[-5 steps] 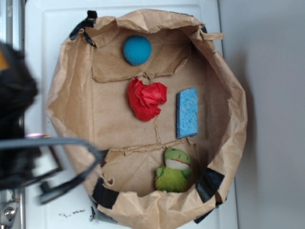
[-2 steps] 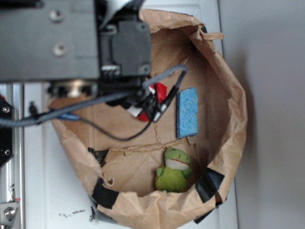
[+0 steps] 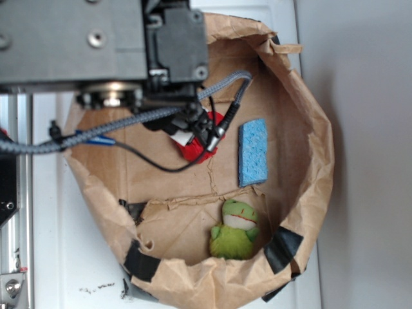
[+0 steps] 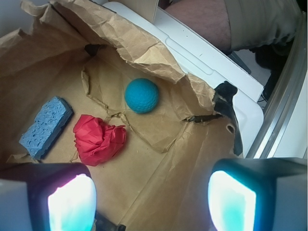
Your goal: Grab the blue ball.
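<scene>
The wrist view gives what the exterior view withholds: the blue ball (image 4: pixel 142 95) lies in plain sight on the floor of the brown paper bag (image 4: pixel 159 149), just above the torn edge of a paper flap, with nothing touching it. From the ball, the red paper wad (image 4: pixel 99 138) sits at about 8 o'clock, near but apart, and the light-blue sponge (image 4: pixel 46 126) lies farther out at roughly 9 o'clock, just beside the wad. The gripper (image 4: pixel 151 199) shows at the bottom edge as two glowing fingertips (image 4: pixel 72 202), one in each lower corner, spread wide with only bag floor between them; it holds nothing, and the ball is well up the frame, at about 12 o'clock from the gap. Beyond the bag's rim at 1 o'clock runs a white surface (image 4: pixel 202 53) (and a bare leg in shorts fills the top right corner).

In the exterior view the ball is hidden entirely: the robot arm (image 3: pixel 96 48) covers the upper left of the bag (image 3: pixel 302 167), and its cables (image 3: pixel 148 119) trail over the wad (image 3: pixel 196 153), of which only a red sliver shows. The gripper's own fingers cannot be made out here. This view alone shows the green frog toy (image 3: pixel 235 230) at 6 o'clock in the bag, below the sponge (image 3: pixel 253 153), and black tape patches (image 3: pixel 283 250) on the lower rim.
</scene>
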Robot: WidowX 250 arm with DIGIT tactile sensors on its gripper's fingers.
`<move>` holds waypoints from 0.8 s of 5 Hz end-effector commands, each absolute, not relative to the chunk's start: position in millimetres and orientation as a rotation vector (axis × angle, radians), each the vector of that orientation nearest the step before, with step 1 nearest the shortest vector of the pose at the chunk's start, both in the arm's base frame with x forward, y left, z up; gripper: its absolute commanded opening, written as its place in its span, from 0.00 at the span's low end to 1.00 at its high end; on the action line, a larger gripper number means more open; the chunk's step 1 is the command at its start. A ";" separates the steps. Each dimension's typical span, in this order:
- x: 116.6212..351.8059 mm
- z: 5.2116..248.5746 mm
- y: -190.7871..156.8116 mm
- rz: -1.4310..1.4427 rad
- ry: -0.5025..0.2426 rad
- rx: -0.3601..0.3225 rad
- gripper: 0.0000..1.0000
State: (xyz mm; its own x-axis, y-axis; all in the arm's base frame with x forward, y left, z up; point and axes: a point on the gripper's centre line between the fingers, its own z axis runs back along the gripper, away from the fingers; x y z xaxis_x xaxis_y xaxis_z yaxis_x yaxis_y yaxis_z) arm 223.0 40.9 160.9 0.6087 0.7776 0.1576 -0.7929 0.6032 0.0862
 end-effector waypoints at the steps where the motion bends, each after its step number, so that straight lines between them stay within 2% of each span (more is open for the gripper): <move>1: 240.7 149.9 55.9 1.012 -0.199 0.145 1.00; 3: 291.7 106.5 45.8 1.144 -0.253 0.190 1.00; 4: 294.7 95.5 52.5 1.207 -0.280 0.147 1.00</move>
